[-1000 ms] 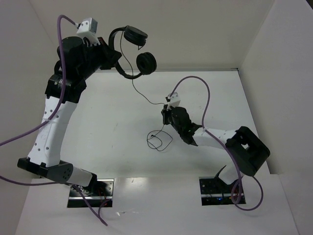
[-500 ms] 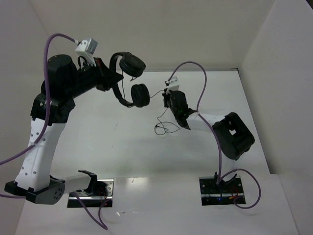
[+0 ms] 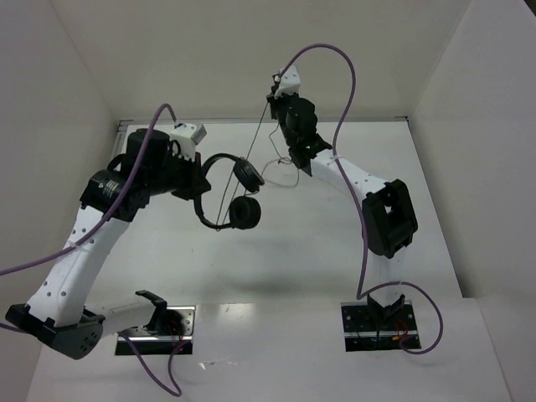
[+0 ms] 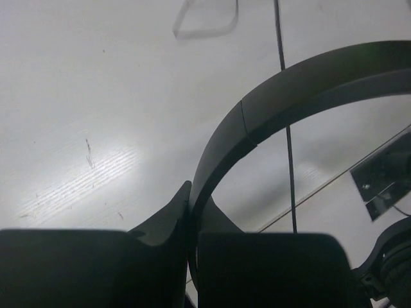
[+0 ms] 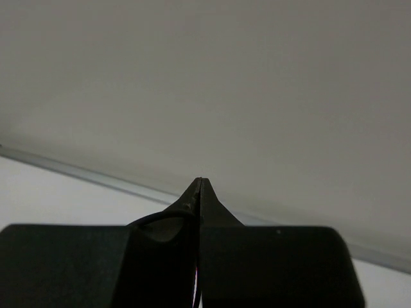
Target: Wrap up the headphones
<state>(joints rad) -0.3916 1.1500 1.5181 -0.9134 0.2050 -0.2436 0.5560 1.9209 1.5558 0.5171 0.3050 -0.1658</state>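
The black headphones hang in the air from my left gripper [image 3: 196, 177], which is shut on the thin headband [image 3: 206, 167]. The two round ear pads [image 3: 245, 213] hang to its right. In the left wrist view the headband [image 4: 289, 96] arches up from the shut fingers, with the cord [image 4: 286, 154] crossing behind it. My right gripper [image 3: 275, 102] is raised high near the back wall and is shut on the thin dark cord [image 3: 248, 159], which runs taut down to the headphones. A slack loop of cord [image 3: 281, 174] hangs below it. The right wrist view shows the cord [image 5: 154, 219] beside the closed fingertips.
White walls enclose the table [image 3: 335, 251] on the left, back and right. Thick purple cables [image 3: 347, 92] arc over both arms. Two arm bases [image 3: 377, 322] sit at the near edge.
My left arm has brought the headphones down and toward the centre. My right gripper has risen and moved back toward the wall, lifting the cord off the table and pulling it taut.
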